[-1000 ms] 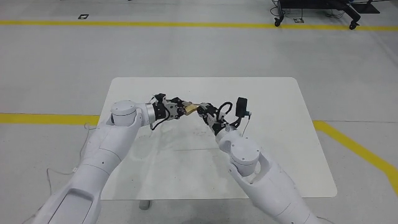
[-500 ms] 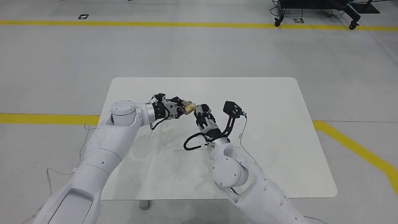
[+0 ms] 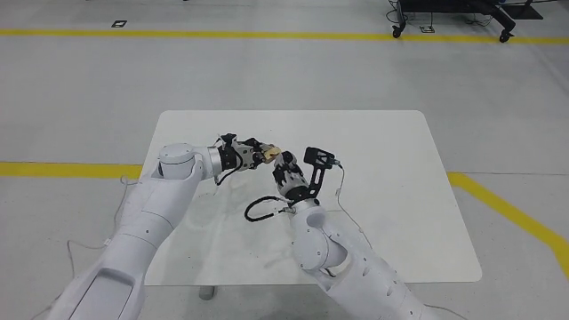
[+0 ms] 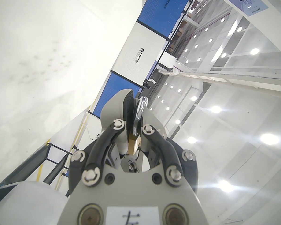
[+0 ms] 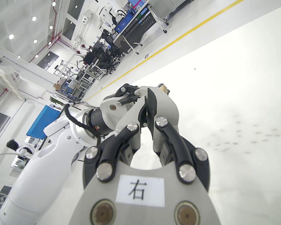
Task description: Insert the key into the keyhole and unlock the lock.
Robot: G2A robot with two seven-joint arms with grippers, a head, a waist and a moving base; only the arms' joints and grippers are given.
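Observation:
A brass padlock [image 3: 269,152] is held above the middle of the white table [image 3: 391,142]. My left gripper [image 3: 255,155] is shut on it. In the left wrist view the brass body [image 4: 134,144] sits deep between the fingers and the silver shackle [image 4: 140,108] points out past the tips of the left gripper [image 4: 137,110]. My right gripper [image 3: 283,170] meets the padlock from the other side, tip against it. In the right wrist view the right gripper [image 5: 147,101] has its pads pressed together, a corner of the padlock [image 5: 163,87] shows just beyond them, and the key is hidden between the pads.
A loose black cable [image 3: 260,208] from the right wrist loops over the table below the grippers. The table edge [image 3: 293,112] runs behind both arms, with bare floor and a yellow line [image 3: 267,34] beyond.
The right wrist has rolled in place at the padlock; its camera and cable have swung round toward the left. The left gripper and padlock have stayed still.

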